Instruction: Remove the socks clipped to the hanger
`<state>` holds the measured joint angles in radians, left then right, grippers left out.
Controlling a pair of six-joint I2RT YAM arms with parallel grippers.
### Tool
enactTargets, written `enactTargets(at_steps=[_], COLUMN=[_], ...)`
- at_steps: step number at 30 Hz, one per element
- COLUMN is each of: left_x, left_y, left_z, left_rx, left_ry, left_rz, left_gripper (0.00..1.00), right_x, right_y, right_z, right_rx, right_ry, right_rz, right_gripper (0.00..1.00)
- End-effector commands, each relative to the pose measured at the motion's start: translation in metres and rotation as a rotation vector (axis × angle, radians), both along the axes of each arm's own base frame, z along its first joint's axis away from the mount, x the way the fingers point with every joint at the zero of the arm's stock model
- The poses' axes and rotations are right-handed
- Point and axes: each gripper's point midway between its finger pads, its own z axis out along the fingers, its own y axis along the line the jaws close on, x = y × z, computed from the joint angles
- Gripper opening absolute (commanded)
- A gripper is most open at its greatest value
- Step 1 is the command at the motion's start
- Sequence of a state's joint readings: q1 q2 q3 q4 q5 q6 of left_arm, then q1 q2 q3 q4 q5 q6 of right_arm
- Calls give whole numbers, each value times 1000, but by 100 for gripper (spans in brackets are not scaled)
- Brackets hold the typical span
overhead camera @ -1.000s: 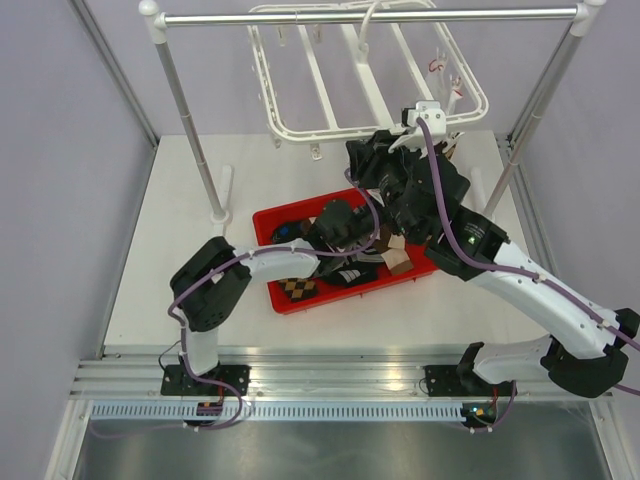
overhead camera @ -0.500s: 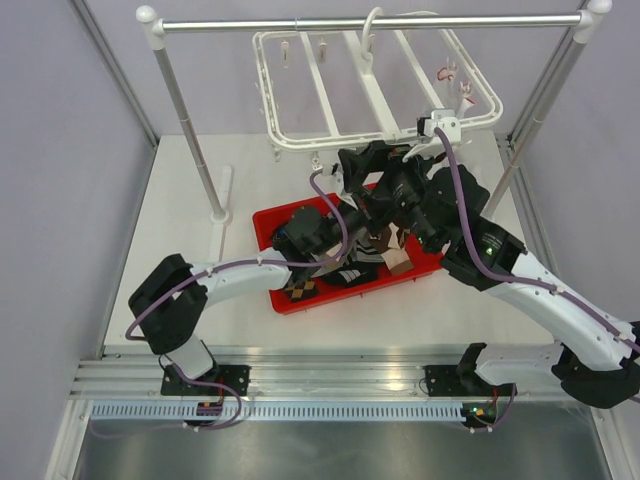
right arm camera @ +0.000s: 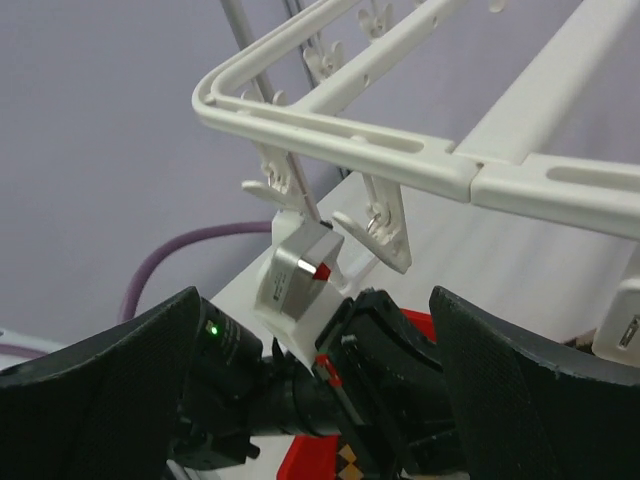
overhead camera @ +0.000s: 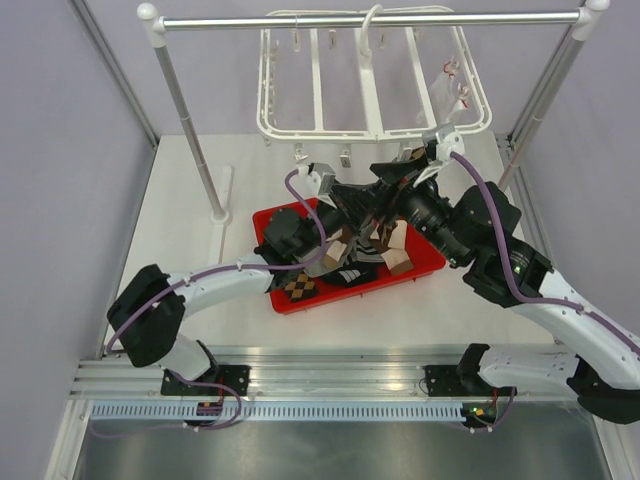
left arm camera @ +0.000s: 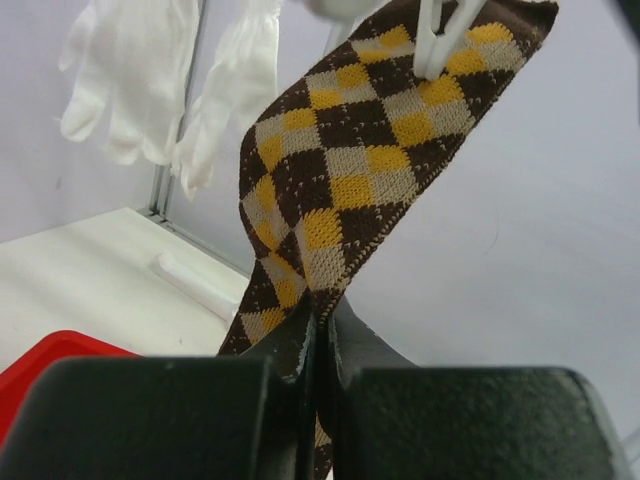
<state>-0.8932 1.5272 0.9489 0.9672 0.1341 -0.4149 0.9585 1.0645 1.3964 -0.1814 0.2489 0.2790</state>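
The left end effector [left arm camera: 322,335] was closed on the argyle sock [left arm camera: 340,170]. Both fingers were pressed together on the fabric with no gap showing. The sock's upper end was held by a white clip [left arm camera: 440,40] of the hanger [overhead camera: 370,95]. In the left wrist view the sock's long axis ran diagonally, from the clip at upper right down to the fingers at lower centre, tilted off vertical. The fabric was folded lengthwise where it entered the fingers.

The right end effector [right arm camera: 315,297] was open and gripped nothing. Its fingers were spread wide, just below the near edge of the hanger frame.

The hanger hung by its hook [overhead camera: 372,20] from the silver rail stand [overhead camera: 480,16]. Beneath both arms a red tray [overhead camera: 425,262] rested on the desk [overhead camera: 180,250] and held further socks [overhead camera: 297,288]. A pair of white gloves [left arm camera: 160,80] hung to the left of the argyle sock in the left wrist view.
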Motion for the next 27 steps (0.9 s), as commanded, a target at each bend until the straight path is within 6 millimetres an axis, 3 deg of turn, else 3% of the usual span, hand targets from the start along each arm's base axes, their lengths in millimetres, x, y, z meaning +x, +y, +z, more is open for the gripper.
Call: enactTargets(at_steps=[1, 9, 15, 22, 27], left_x=[-8, -6, -3, -5, -9], left_y=[16, 26, 40, 53, 62], left_z=[26, 22, 22, 21, 22], left_rx=[-60, -54, -69, -55, -50], left_ry=[-41, -27, -9, -11, -11], left_rz=[-10, 5, 11, 22, 31], left_gripper=[2, 2, 2, 2, 2], right_x=[-17, -44, -43, -47, -38], right_y=[-1, -14, -46, -70, -90], right_z=[-8, -10, -18, -26, -34], right_rx=[-31, -42, -96, -112, -142], right_ry=[-13, -52, -41, -36, -37], right_rz=[74, 161, 55, -3, -107], right_gripper=[98, 98, 98, 98, 93])
